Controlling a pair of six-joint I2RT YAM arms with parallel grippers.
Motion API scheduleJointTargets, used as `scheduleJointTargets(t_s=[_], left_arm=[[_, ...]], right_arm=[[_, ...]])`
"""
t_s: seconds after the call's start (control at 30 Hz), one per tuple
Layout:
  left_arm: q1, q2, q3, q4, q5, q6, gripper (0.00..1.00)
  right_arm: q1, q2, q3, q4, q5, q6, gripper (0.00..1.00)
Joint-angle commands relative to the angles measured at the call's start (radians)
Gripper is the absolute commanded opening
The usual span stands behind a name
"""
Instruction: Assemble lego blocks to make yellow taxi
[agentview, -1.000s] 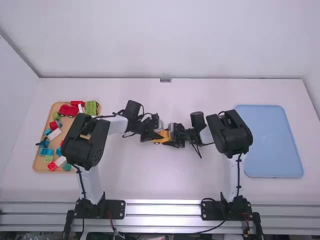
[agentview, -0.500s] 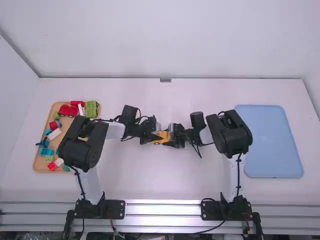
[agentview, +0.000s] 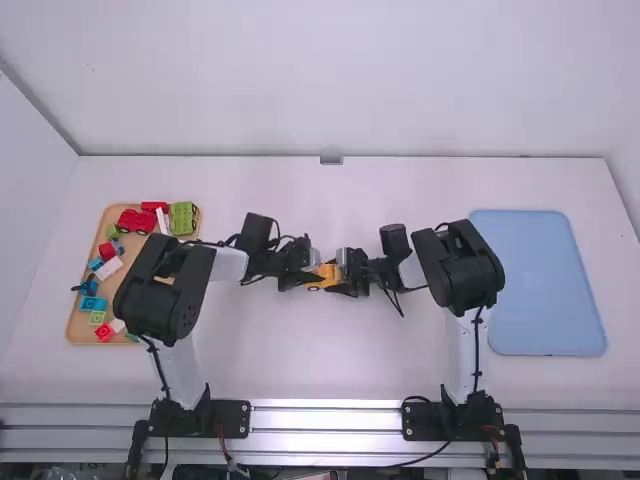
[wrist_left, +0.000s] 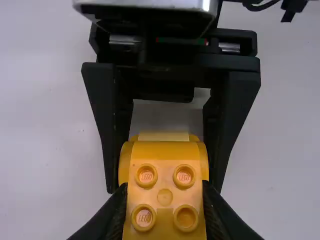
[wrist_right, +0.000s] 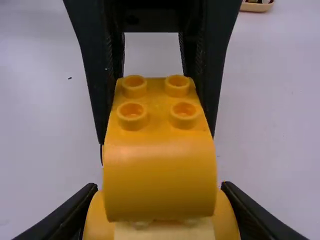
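Taxi (agentview: 328, 271) between two grippers: the joint is the risk

It is near the middle of the table (agentview: 330, 360). The left gripper (wrist_left: 164, 188) is clenched on the sides of the studded block (wrist_right: 160, 177); the right gripper (wrist_right: 160, 186) is grasping the wider rounded part (wrist_right: 97, 222). I cannot tell if these two are fully pressed together. If the grippers push out of line, the block could sit crooked, or slip along its smooth sides. If one gripper releases before the joint is firm, a piece may fall.
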Motion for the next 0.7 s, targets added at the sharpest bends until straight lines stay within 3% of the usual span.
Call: scheduleJointTargets(t_s=[0.0,0.4,0.67], left_arm=[[-0.031,0.071,-0.052,-0.028,-0.114,0.019,0.02],[-0.086,0.071,-0.027,-0.083,-0.356,-0.061,0.02],[-0.085,0.073,-0.027,-0.126,-0.256,-0.062,0.02]], right_arm=[[0.000,0.013,-0.002,-0.003,0.018,-0.009,0.58],[0.000,0.013,-0.002,-0.002,0.018,-0.009,0.57],[0.000,0.013,-0.002,-0.002,0.018,-0.009,0.58]])
